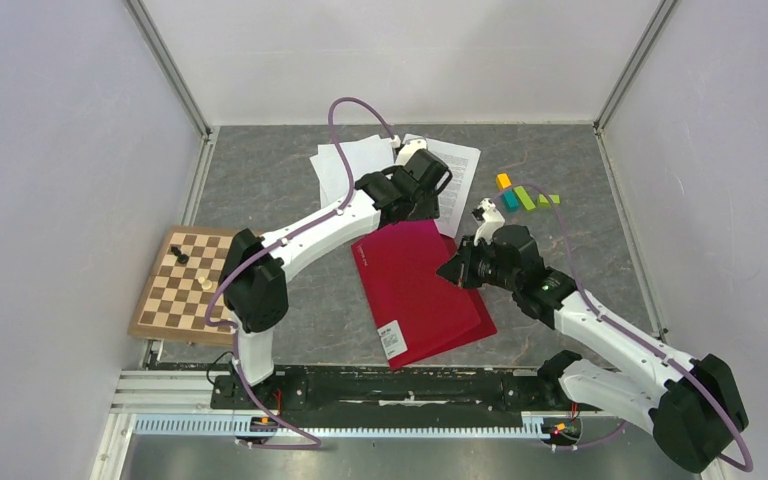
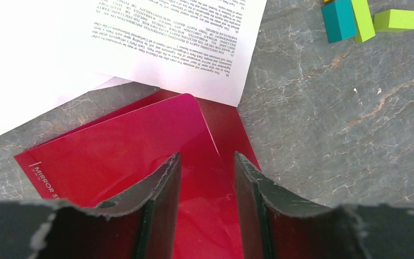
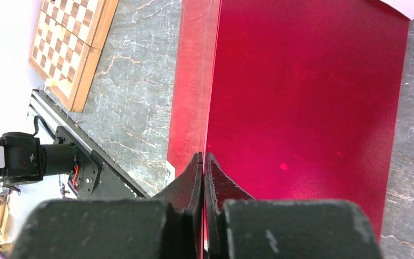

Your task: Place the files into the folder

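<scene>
At mid-bench: crimson folder [image 1: 415, 290], lying skewed, white label [image 1: 392, 340] at the corner nearest the near edge. The cover's far corner sits a little above the lower leaf in the left wrist view.

Right gripper [image 3: 203, 167]: fingers pressed together on the folder's right-hand cover edge. The thin red sheet shows edge-on between them, raised off the leaf below.

Left gripper [image 2: 206, 204]: over the folder's far corner, fingers parted to a moderate gap with nothing between them. Cannot tell whether the tips touch the cover.

Files [image 1: 360, 160]: fanned white sheets near the far edge, centre, outside the folder. The printed sheet [image 2: 183, 43] is rightmost, and its near corner overlaps the folder's far edge.

Wooden chessboard [image 1: 182, 285]: at the left edge, with a few chess pieces on it, one dark [image 1: 180, 257] and the others pale [image 1: 206, 284].

Coloured blocks [image 1: 525, 195]: a cluster toward the far right corner, apart from the papers.
</scene>
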